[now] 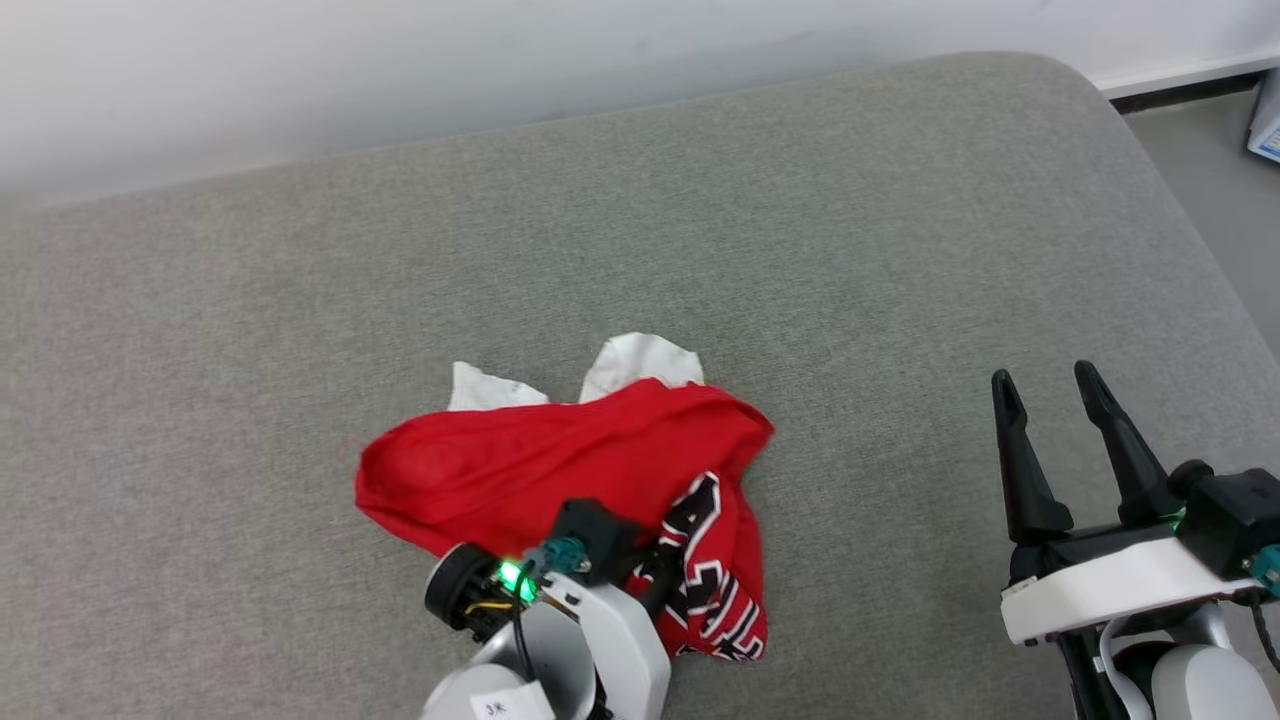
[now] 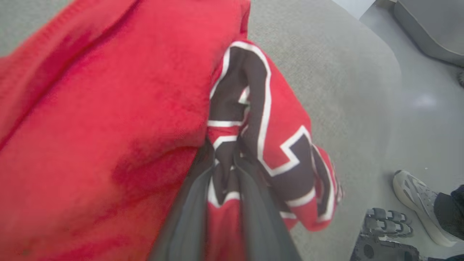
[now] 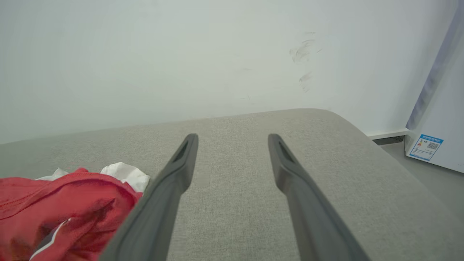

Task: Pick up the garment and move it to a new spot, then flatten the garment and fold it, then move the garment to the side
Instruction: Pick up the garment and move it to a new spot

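Head view: the garment (image 1: 560,460) is lying crumpled on the near-middle of the grey cushion (image 1: 800,200), red body bunched up, two white sleeves (image 1: 640,360) poking out on the far side, black-and-white lettering (image 1: 705,590) showing at its near right edge. The left gripper (image 1: 660,585) is reaching into that lettered part from below; its fingertips are sinking into the cloth. The right gripper (image 1: 1045,380) is hovering at lower right w/ fingers spread apart and nothing between them, well clear of the garment. A pale wall (image 1: 400,60) is running along the cushion's far edge.

Left wrist view: the left gripper (image 2: 224,159) is pinching together on a fold of the garment (image 2: 108,108), red fabric and outlined lettering (image 2: 253,90) caught btw. the two dark fingers (image 2: 188,217). The cushion (image 2: 326,72) is showing beyond. At lower right a person's shoe (image 2: 417,203) is standing on the floor (image 2: 427,108).

Right wrist view: the right gripper (image 3: 232,139) is holding its fingers wide over bare cushion (image 3: 326,163), gripping nothing. The garment (image 3: 65,203) is sitting at lower left, a white sleeve (image 3: 127,174) at its far edge. At the right a white appliance (image 3: 446,127) is standing by the wall (image 3: 181,54), w/ a blue-and-white label (image 3: 425,146) on it.
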`<state>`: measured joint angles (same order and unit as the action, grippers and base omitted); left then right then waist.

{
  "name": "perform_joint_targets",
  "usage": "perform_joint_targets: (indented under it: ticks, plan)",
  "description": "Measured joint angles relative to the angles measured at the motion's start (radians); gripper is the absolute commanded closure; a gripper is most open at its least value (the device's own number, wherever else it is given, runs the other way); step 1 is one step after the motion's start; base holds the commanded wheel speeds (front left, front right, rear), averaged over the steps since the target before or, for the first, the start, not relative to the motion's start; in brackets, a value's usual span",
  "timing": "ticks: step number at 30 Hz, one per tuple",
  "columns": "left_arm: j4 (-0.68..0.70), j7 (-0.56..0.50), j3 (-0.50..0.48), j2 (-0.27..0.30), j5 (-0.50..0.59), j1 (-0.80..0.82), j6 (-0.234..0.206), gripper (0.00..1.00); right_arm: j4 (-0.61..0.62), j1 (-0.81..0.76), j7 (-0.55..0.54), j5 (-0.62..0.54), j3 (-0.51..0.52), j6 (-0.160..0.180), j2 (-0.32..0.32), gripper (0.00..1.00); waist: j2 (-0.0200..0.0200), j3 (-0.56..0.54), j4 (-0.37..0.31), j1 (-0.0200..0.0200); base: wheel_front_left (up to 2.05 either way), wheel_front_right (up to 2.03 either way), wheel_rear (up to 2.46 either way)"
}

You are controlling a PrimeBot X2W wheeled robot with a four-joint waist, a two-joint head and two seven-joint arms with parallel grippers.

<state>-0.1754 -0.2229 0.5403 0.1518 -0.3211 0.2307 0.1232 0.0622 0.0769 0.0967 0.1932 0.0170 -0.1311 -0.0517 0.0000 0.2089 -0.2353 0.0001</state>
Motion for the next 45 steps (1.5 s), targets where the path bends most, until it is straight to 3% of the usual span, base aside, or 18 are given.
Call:
perform_joint_targets:
  ticks: [2, 3, 4, 10, 14, 27, 36, 45]
  plan:
    - [-0.004, 0.001, 0.019, -0.001, -0.004, 0.0, 0.002, 1.0, -0.003, 0.003, 0.001, 0.0, 0.0, 0.0, 0.0, 0.0, 0.0, 0.001, 0.01, 0.0, 0.0, 0.0, 0.0]
    - [-0.005, 0.005, 0.029, -0.001, -0.014, 0.0, 0.002, 0.24, -0.005, 0.003, 0.001, -0.001, 0.001, 0.0, 0.0, 0.0, 0.0, -0.001, 0.015, 0.0, 0.0, 0.0, 0.0]
    - [-0.005, 0.006, 0.035, -0.002, -0.025, 0.0, 0.002, 0.0, -0.006, 0.003, 0.001, -0.005, 0.002, 0.0, 0.0, 0.0, 0.0, -0.003, 0.022, 0.0, 0.0, 0.0, 0.0]
    - [0.038, 0.116, 0.033, -0.004, -0.026, 0.016, 0.005, 0.0, -0.004, 0.0, -0.01, -0.027, 0.007, 0.0, 0.0, 0.0, 0.0, -0.035, 0.066, 0.0, 0.0, 0.0, 0.0]
    - [0.06, 0.191, 0.016, -0.013, -0.023, 0.012, -0.02, 0.0, 0.005, -0.008, -0.024, -0.038, 0.009, 0.0, 0.0, 0.0, 0.0, -0.06, 0.103, 0.0, 0.0, 0.0, 0.0]
    - [0.045, 0.422, -0.147, -0.012, -0.02, -0.052, -0.182, 0.0, 0.047, -0.078, -0.074, -0.054, 0.022, 0.0, 0.0, 0.0, 0.0, -0.14, 0.218, -0.0001, 0.0, 0.0, 0.0]
    - [0.019, 0.457, -0.265, 0.07, -0.04, -0.123, -0.24, 0.0, 0.066, -0.131, -0.098, -0.042, 0.024, 0.0, 0.0, 0.0, 0.0, -0.201, 0.248, -0.0002, 0.0, 0.0, 0.0]
    - [0.089, 0.401, -0.312, 0.15, -0.039, -0.206, -0.288, 0.0, 0.069, -0.186, -0.103, -0.025, 0.035, 0.0, 0.0, 0.0, 0.0, -0.232, 0.238, -0.0003, 0.0, 0.0, 0.0]
